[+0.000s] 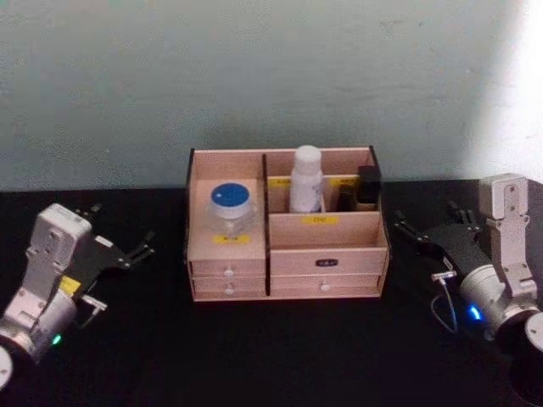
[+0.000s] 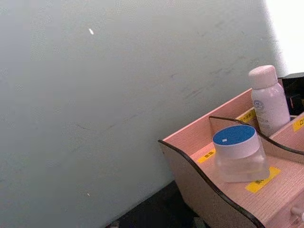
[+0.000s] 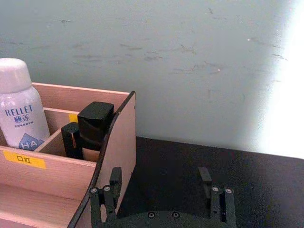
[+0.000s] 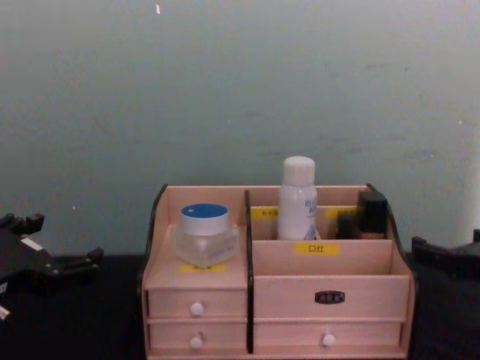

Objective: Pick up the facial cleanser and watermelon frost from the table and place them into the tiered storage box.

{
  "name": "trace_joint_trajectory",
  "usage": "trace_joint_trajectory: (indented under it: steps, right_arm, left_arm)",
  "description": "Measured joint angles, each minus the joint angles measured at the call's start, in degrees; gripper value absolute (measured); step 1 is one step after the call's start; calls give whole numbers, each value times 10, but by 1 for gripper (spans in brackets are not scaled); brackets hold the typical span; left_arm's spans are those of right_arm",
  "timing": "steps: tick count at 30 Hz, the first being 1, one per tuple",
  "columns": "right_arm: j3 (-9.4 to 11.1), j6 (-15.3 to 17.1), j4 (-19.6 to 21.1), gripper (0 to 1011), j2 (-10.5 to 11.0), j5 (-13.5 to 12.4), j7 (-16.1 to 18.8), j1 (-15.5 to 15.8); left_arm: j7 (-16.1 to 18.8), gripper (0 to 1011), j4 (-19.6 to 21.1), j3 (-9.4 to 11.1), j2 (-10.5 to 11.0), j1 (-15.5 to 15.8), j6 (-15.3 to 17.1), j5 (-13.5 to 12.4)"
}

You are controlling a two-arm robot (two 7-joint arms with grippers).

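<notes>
The tiered storage box (image 1: pixel 327 246) (image 4: pixel 330 285) stands at the middle of the black table. A clear jar with a blue lid (image 1: pixel 231 203) (image 2: pixel 237 152) (image 4: pixel 204 231) sits in its left compartment. A white bottle labelled RELLET (image 1: pixel 306 180) (image 3: pixel 19 109) (image 4: pixel 298 199), likely the facial cleanser, stands upright in a rear compartment. I cannot tell which item is the watermelon frost. My left gripper (image 1: pixel 119 227) (image 4: pixel 56 240) rests open and empty to the left of the box. My right gripper (image 1: pixel 428 219) (image 3: pixel 159 183) is open and empty to its right.
A black object (image 1: pixel 367 186) (image 3: pixel 92 128) (image 4: pixel 371 214) stands in the box's rear right compartment. Two rows of drawers with white knobs (image 4: pixel 196 308) face me. A pale wall rises behind the black table (image 1: pixel 271 356), which has bare surface in front of the box.
</notes>
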State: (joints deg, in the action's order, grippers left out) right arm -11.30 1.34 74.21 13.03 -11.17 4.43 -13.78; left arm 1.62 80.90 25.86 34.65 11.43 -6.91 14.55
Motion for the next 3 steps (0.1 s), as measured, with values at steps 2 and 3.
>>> trace_joint_trajectory:
  steps: [2, 3]
  right_arm:
    - [0, 0, 0, 1002, 0, 0, 0, 0]
    - [0, 0, 0, 1002, 0, 0, 0, 0]
  left_arm:
    - [0, 1001, 0, 0, 0, 0, 0, 0]
    - [0, 1001, 0, 0, 0, 0, 0, 0]
